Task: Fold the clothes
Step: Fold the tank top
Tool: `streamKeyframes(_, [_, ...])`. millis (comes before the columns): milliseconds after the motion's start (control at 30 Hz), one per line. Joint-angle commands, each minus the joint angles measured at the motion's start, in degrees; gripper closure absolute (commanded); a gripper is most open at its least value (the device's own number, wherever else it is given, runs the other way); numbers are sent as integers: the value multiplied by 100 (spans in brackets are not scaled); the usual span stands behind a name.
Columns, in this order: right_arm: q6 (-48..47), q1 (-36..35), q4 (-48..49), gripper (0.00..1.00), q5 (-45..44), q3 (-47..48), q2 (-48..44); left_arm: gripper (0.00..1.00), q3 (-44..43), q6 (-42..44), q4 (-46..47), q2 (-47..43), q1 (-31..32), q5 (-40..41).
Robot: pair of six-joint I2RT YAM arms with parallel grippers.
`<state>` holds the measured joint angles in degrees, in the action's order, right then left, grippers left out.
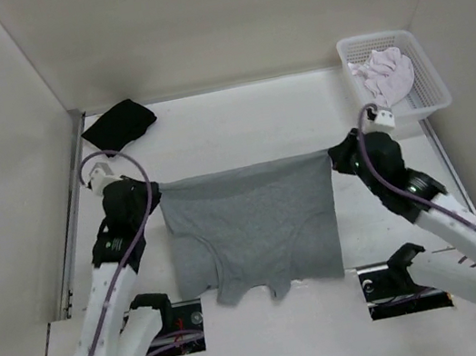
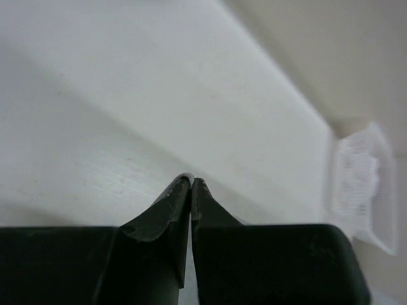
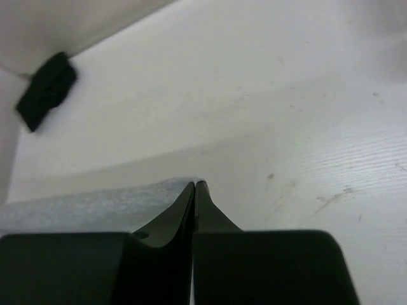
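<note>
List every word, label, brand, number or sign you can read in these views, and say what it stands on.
None can be read.
The grey T-shirt, black garment, white garment and basket show no print.
The wiring by the arm bases is too small to show any marking.

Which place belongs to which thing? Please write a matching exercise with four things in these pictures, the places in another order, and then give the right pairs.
Things:
1. light-grey knit T-shirt
2. black folded cloth
3. white crumpled cloth
4. white plastic mesh basket

Places:
A. far right corner of the white table
B. inside the basket
C. far left corner of the table
D. stretched between the left hand and the right hand

Pairs: 1-D, 2-C, 3-B, 4-A.
</note>
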<state>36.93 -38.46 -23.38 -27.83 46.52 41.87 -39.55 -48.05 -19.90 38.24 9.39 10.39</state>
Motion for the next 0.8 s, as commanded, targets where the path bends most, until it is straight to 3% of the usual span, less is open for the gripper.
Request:
streamKeyframes(0, [24,1596,2122,100,2384,-555,1266,99,430,-177,1521,1112,-170,209])
streamKeyframes(100, [209,2311,3152,100,2835,-295,2804,99,230,-406,2638,2850,-275,192])
streamKeyframes(200, [236,2584,3436,100,2994,478,4072,99,-490,-512,3149,4284,-319,86])
streamKeyframes(300, [297,2822,3375,100,3205,1199,4856,100,-1159,-547,3150,4894,-354,-37])
streamKeyframes(467, [306,2840,3270,100,3258,1176,4718,99,-1047,-512,3141,4475,-258,-64])
streamKeyframes(767, [710,2761,3612,100,2977,-1090,2988,99,675,-547,2791,2410,-170,-151])
